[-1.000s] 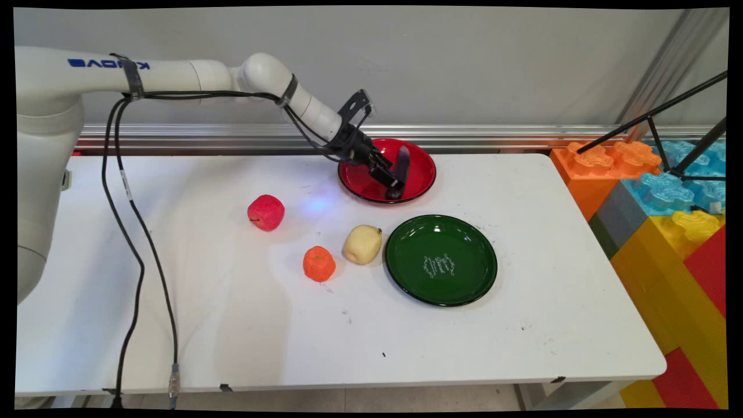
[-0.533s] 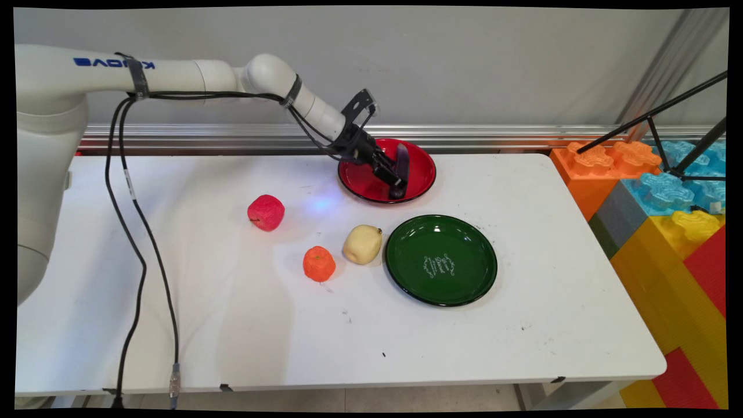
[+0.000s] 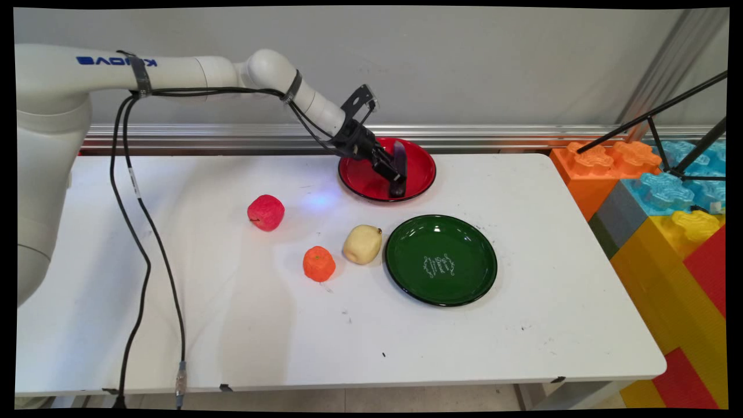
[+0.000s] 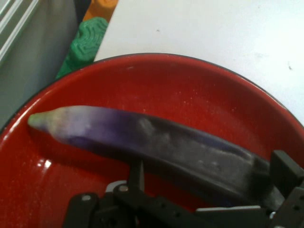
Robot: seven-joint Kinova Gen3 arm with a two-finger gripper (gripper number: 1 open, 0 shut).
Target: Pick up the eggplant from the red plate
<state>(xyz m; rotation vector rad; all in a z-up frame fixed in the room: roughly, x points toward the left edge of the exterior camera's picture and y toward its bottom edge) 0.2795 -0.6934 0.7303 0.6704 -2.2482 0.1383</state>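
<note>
— What's the gripper [image 3: 396,174] got there?

— A purple eggplant [image 3: 400,168]; the fingers are open around its dark lower end, over the red plate [image 3: 419,174].

— Which way does it lie?

— In the main view it stands nearly upright, long axis running from 12 to 6 o'clock, low tip right at the plate's floor; I can't tell if it touches. The arm reaches in from 10 o'clock, so the eggplant sits just beyond the fingers, across their line. In the hand view the eggplant [image 4: 156,147] runs from a pale tip at 9 o'clock down to 4 o'clock, where the gripper's open fingers sit around it over the red plate [image 4: 199,95].

— And the rest?

— Green plate [image 3: 458,287] at 5 o'clock of the red one, well apart. Yellow pear [image 3: 362,244] just beside its rim, orange [image 3: 318,263] near that, red apple [image 3: 266,212] off at 9 o'clock, all on the white table [image 3: 522,360].
</note>
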